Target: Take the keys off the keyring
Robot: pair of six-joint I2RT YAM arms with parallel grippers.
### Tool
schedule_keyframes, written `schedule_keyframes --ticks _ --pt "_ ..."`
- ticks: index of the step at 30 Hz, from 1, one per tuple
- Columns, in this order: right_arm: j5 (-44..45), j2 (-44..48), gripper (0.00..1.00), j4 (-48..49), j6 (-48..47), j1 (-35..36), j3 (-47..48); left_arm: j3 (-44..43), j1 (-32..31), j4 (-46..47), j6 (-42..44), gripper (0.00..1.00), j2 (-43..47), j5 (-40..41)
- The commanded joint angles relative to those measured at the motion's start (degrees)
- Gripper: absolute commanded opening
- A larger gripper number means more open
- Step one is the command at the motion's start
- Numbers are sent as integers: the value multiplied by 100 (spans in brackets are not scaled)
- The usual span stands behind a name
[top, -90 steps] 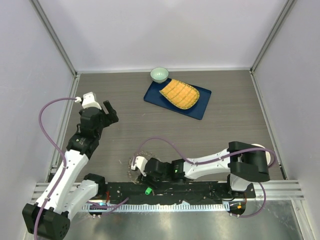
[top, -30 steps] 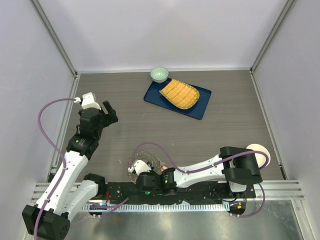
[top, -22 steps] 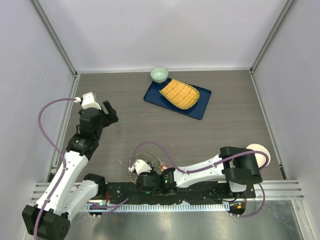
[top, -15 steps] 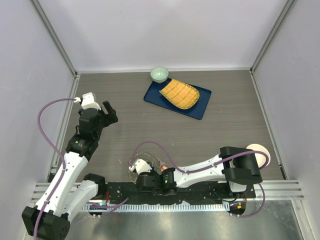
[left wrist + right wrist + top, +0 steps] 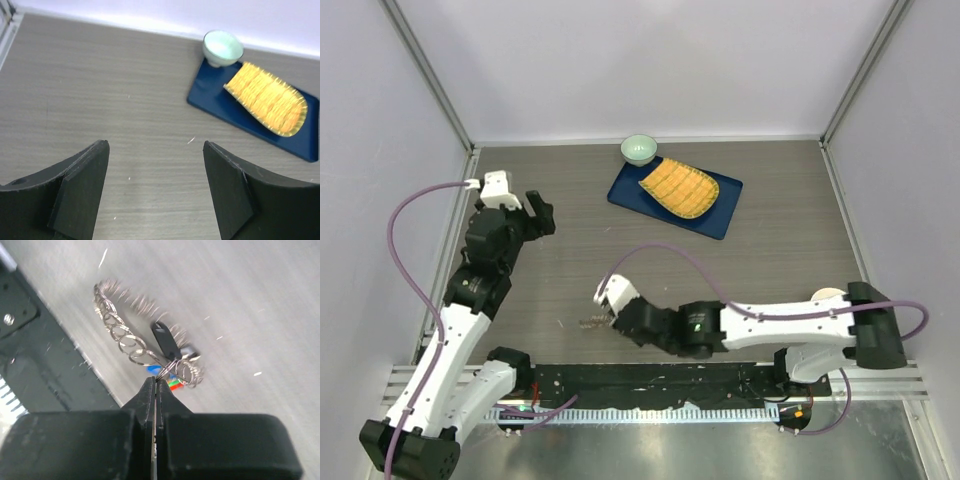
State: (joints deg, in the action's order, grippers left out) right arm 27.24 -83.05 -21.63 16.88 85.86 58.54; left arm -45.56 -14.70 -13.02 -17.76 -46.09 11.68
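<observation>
The keyring (image 5: 131, 335) is a loop of small silvery rings and keys (image 5: 142, 302), partly blurred, with a black fob (image 5: 166, 340) and blue, green and red heads (image 5: 173, 384) near my right gripper's tips. My right gripper (image 5: 156, 380) is shut on a wire ring of that keyring, with no gap between the jaws. From above, the right gripper (image 5: 608, 319) hovers near the table's front, and the keys (image 5: 588, 323) trail to its left. My left gripper (image 5: 535, 214) is open over bare table at the left, far from the keys, its fingers (image 5: 82, 180) wide apart.
A blue tray (image 5: 713, 214) carrying a yellow ribbed piece (image 5: 679, 188) lies at the back, with a small pale green bowl (image 5: 639, 149) touching its far corner. A black rail (image 5: 650, 380) runs along the near edge, just in front of the keys.
My right gripper has shut on the keyring and lifted it up off the wooden table, stretching its arm out. The left arm has shifted slightly farther back.
</observation>
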Motion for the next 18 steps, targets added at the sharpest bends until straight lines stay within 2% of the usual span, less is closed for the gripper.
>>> schedule_keyframes --ticks 1,5,6,9,15,18 --pt "124 797 1 203 -1265 -508 481 -576 20 300 316 79 179 -315" --pt "-272 1132 1 238 -1934 -676 798 -629 28 238 728 79 424 -1411" --pt "-307 1185 1 221 -1978 -702 869 -647 28 247 800 79 451 -2076" --pt "-457 1370 1 115 -2198 -808 1124 -717 11 334 967 79 451 -3272" --pt "-746 1510 1 -490 -2663 -834 1835 -797 -77 624 1020 76 267 -4603" --pt "-1124 1677 1 -571 -2989 -869 1880 -430 -86 1166 871 72 319 -5472"
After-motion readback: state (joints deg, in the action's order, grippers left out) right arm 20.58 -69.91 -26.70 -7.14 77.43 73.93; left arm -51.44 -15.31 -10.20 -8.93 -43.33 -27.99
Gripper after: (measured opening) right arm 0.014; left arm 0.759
